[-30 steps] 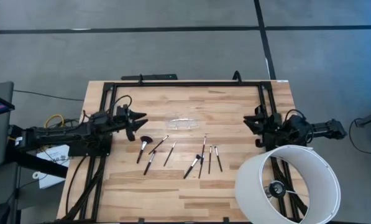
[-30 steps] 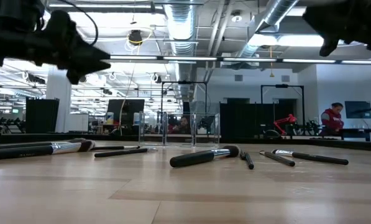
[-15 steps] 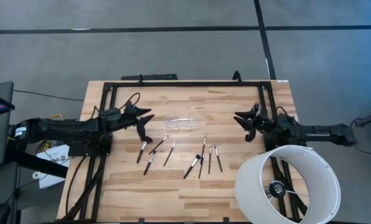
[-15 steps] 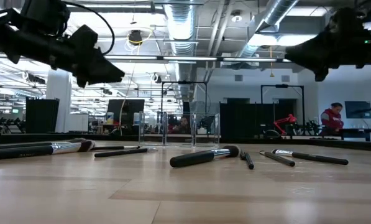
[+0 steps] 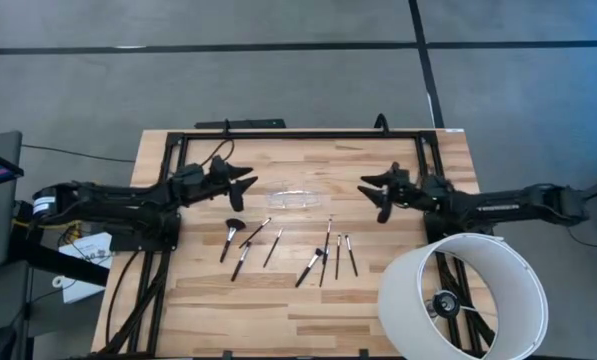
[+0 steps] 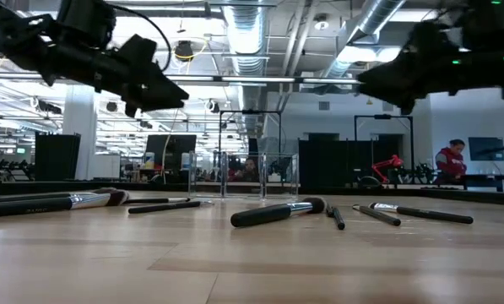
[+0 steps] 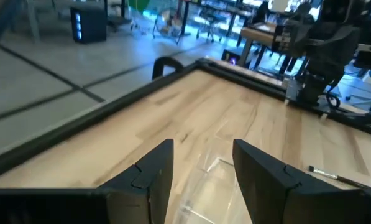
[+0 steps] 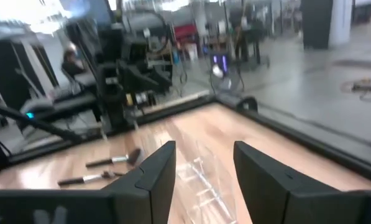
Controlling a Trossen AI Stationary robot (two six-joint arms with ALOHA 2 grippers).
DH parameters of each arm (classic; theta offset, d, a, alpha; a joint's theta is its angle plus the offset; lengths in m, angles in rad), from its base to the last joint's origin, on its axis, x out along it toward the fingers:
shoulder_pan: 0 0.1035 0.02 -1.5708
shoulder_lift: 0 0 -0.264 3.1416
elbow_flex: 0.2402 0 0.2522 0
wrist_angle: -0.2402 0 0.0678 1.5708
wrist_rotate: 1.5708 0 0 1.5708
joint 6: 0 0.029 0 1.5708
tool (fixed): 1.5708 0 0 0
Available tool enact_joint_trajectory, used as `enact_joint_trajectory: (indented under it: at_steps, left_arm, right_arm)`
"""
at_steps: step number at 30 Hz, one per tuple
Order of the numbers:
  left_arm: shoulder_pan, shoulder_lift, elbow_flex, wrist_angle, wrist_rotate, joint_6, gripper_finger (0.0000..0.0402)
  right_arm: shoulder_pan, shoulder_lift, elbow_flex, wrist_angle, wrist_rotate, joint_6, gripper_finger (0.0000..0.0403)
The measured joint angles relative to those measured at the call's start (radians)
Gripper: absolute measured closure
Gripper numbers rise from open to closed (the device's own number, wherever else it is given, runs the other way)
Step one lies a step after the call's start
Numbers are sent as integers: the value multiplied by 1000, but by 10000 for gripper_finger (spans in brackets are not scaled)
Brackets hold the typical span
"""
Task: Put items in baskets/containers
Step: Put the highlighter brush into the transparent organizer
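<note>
Wooden planks make up the surface (image 5: 278, 290), framed by a black rail, with a busy workshop beyond it in the low view. Near its middle lies the clear holder (image 5: 294, 196), standing upright with its open side up, almost invisible against the wood. In front of it the brushes (image 5: 308, 268) are scattered flat, none yet in the holder; the fluffy brush (image 5: 231, 233) lies at the left end of the spread, nearest the left arm.

Both arms reach inward from opposite sides, level with the holder. The left gripper (image 5: 246, 184) hangs just left of the holder with its fingers parted and nothing between them; its wrist view looks straight over the clear plastic. The right gripper (image 5: 370, 190) hovers off the holder's right end, likewise spread and empty, its wrist view showing the holder (image 8: 201, 177) between the fingers and brushes off to one side.

Such a mirrored approach suggests the holder comes first: probably it will be steadied or moved before any brush goes in. The white shade (image 5: 465, 292) stands at the near right corner, clear of the work.
</note>
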Motion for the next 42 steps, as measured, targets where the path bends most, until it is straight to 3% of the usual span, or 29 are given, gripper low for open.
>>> enact_joint_trajectory:
  at_steps: [10, 19, 27, 38, 42]
  left_arm:
    - [-8, 140, 31, -2, 0, -78, 238]
    - [-92, 153, 31, -6, -11, -93, 238]
    - [-133, 153, 31, -17, -53, -97, 238]
    - [-219, 153, 31, -46, -60, -142, 238]
    - [-262, 145, 31, -90, -112, -196, 238]
  right_arm:
    - [1, 486, 236, -11, -37, 58, 248]
    - [1, 751, 426, -27, -103, 71, 248]
    - [1, 800, 514, -145, -107, 6, 248]
    - [25, 720, 546, -214, -106, -22, 248]
    - [41, 715, 546, -225, -108, -63, 248]
